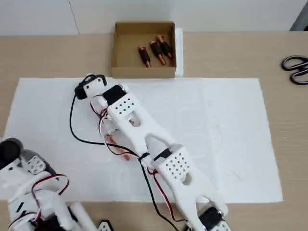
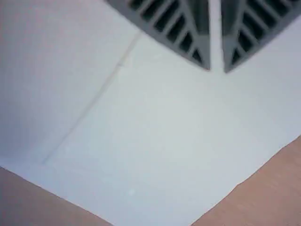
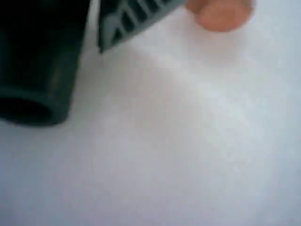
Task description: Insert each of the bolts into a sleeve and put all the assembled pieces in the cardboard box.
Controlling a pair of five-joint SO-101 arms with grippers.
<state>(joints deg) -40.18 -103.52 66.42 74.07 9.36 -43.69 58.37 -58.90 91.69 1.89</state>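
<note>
Right arm is stretched across the white paper sheet (image 1: 231, 125) toward the brown open-top cardboard box (image 1: 120, 48). The right pincer (image 1: 92, 84) sits well short of the box's near wall. Its wrist camera has a dark hollow cylindrical sleeve (image 3: 35, 61) right at the pincer, open bore toward the lens, on or just over the paper. Can't tell if the pincer is clamped on it or only alongside. A blurred copper-coloured blob (image 3: 220, 13) nearby is possibly a bolt end.

Left pincer (image 2: 216, 69) is closed to a thin slit and holds nothing. It hangs over the sheet near the edge of the light wooden worktop (image 2: 282, 188).

Three assembled sleeve-and-bolt pieces (image 1: 155, 49) are already in the box. Two loose copper-coloured bolts (image 1: 111, 140) lie on the sheet, partly under the right arm.

Handling, my read:
- **Weight and stiffness:** the parts look small, light and rigid, so crushing is no worry.
- **Rolling:** both are round and smooth, so they'll likely roll on the paper and twist in a loose grip.
- **Sleeve:** take it across mid-barrel, with the bore end left clear.
- **Bolt:** take it near the head, shank free, and keep it square to the bore or it'll jam at the mouth.
- **Sheet:** the paper may skid if a part gets pushed.
</note>
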